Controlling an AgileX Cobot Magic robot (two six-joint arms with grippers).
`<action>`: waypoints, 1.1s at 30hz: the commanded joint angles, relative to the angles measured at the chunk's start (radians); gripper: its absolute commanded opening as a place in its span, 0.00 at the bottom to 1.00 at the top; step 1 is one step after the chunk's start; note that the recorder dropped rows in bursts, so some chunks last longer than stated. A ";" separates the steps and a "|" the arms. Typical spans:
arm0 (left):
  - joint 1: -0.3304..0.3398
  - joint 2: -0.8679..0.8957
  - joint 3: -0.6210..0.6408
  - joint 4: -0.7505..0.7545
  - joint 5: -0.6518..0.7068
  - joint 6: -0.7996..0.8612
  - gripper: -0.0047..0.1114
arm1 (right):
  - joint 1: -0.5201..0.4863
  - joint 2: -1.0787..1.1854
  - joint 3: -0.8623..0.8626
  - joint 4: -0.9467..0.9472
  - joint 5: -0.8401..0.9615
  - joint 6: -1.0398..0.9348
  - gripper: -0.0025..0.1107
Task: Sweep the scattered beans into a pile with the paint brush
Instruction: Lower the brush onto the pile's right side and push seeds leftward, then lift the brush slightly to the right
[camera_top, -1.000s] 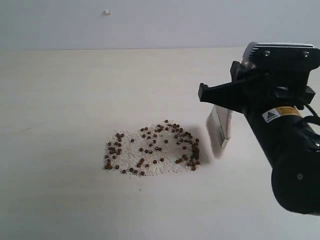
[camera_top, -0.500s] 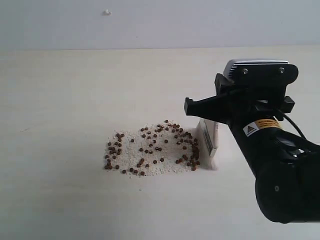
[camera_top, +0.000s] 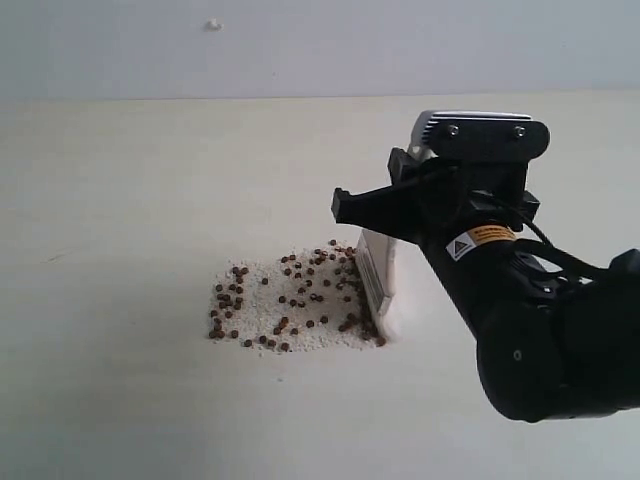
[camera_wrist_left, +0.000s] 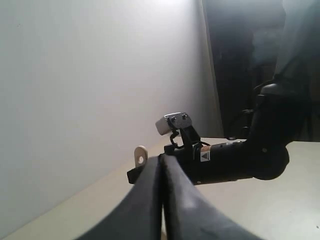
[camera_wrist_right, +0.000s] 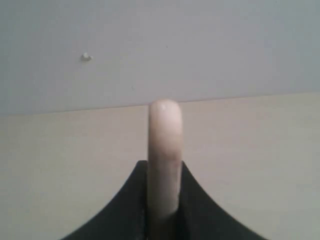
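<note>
A pale counter (camera_top: 120, 200) meets a plain grey wall (camera_top: 300, 50). The right hand (camera_wrist_right: 162, 166) clamps the wide, wooden-handled paint brush (camera_top: 375, 282) against the right edge of the small reddish-brown beans (camera_top: 290, 300). Only the left wrist view shows the left hand (camera_wrist_left: 162, 167), pressed together.

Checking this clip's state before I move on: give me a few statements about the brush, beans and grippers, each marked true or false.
1. The right gripper grips the paint brush by its handle. True.
2. In the exterior view, the bristles sit at the left edge of the bean patch. False: they meet the right edge of the beans.
3. The left gripper carries a second brush. False: its jaws are shut on nothing.
4. The beans lie on the table, mingled with pale grains. True.
</note>
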 joint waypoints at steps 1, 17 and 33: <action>-0.003 -0.005 0.004 -0.006 0.000 -0.005 0.04 | 0.004 0.011 -0.020 -0.009 0.026 0.017 0.02; -0.003 -0.005 0.004 -0.006 0.000 -0.005 0.04 | 0.004 -0.055 -0.025 0.071 0.015 -0.141 0.02; -0.003 -0.005 0.004 -0.006 0.000 -0.005 0.04 | -0.063 -0.094 -0.025 -0.031 -0.020 -0.196 0.02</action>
